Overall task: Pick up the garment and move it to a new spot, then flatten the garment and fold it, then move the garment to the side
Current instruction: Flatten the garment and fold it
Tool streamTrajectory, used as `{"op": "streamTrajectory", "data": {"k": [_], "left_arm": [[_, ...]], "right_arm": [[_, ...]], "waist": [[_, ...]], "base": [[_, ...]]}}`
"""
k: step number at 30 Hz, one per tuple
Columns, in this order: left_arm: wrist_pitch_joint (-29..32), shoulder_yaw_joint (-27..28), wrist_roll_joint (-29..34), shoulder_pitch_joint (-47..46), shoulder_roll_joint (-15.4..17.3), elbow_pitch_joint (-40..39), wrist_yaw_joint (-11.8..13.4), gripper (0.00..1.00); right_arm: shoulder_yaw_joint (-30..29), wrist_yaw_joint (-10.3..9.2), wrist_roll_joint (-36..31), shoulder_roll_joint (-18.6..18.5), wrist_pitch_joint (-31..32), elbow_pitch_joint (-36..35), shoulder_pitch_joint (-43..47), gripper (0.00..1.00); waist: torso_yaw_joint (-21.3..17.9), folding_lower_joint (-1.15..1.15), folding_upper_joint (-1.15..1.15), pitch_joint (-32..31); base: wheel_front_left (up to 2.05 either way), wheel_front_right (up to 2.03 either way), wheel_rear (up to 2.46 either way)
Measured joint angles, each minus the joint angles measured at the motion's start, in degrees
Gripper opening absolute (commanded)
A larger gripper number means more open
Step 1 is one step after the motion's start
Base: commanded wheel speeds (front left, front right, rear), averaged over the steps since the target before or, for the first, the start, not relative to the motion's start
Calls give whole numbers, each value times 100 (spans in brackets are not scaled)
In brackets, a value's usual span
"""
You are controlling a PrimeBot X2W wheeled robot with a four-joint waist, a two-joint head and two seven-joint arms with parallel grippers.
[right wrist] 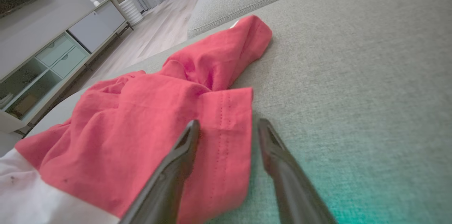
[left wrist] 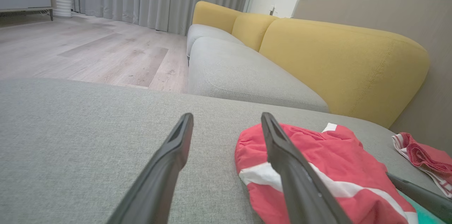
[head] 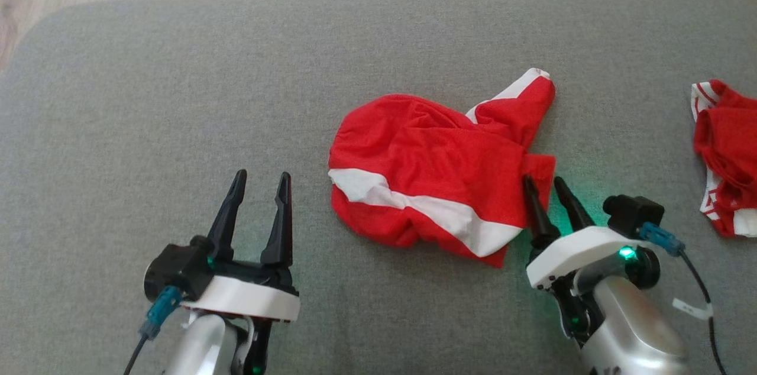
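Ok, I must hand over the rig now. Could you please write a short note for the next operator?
Left gripper: open, above the bare grey fabric cushion, beside the crumpled red garment with a white stripe.
Right gripper: open, fingers astride that garment's hem at its right corner.
Done: no fold visible; garment lies bunched.
Left: grasp, move, flatten, fold, set aside.
Another red-and-white cloth lies far right.

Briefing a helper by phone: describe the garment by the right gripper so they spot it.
On the wide grey sofa cushion, look mid-cushion, just ahead of the right gripper. The crumpled red garment there has a broad white band; the other red garment lies apart at the right edge.
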Motion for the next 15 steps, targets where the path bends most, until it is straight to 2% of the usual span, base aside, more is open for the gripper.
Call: {"op": "streamTrajectory", "data": {"k": [10, 15], "left_arm": [[0, 20, 1, 2, 1, 96, -1, 100], [0, 29, 1, 8, 1, 102, -1, 100]], "right_arm": [[159, 0, 167, -37, -144, 82, -59, 0], [-19, 0, 47, -165, -204, -242, -55, 0]], "waist": [[-103, 0, 0, -102], [-229, 0, 0, -212]], "base": [[0, 0, 0], [0, 0, 0]]}}
